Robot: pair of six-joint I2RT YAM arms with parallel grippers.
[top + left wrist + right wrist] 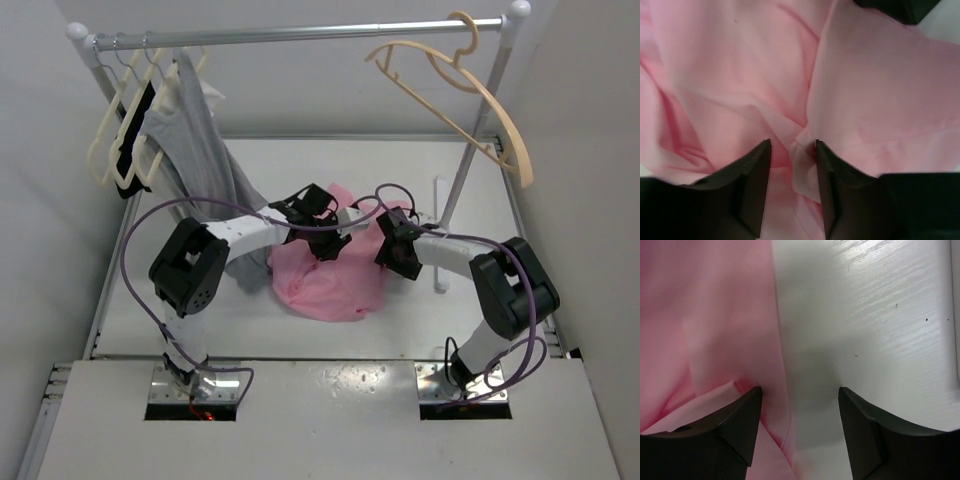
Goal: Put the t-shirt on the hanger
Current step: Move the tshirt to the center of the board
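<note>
The pink t-shirt (pixel 325 280) lies crumpled on the white table (pixel 200 320), between the two arms. My left gripper (pixel 318 228) is down on its upper left part. In the left wrist view the shirt (pixel 740 75) fills the frame, and my left gripper (pixel 793 145) is partly open with a loose fold between the jaws. My right gripper (pixel 397 243) is at the shirt's right edge. It is open (pixel 800 390), one finger (pixel 740 415) on the pink cloth (pixel 705 315) and the other over bare table (pixel 880 315). The peach-beige hanger (pixel 470 85) hangs empty on the rail, top right.
A metal rail (pixel 300 35) spans the back on two white posts. A gray garment (pixel 195 140) with several cream hangers (pixel 120 130) hangs at its left end. The right post's leg (pixel 440 230) stands just to the right of my right gripper.
</note>
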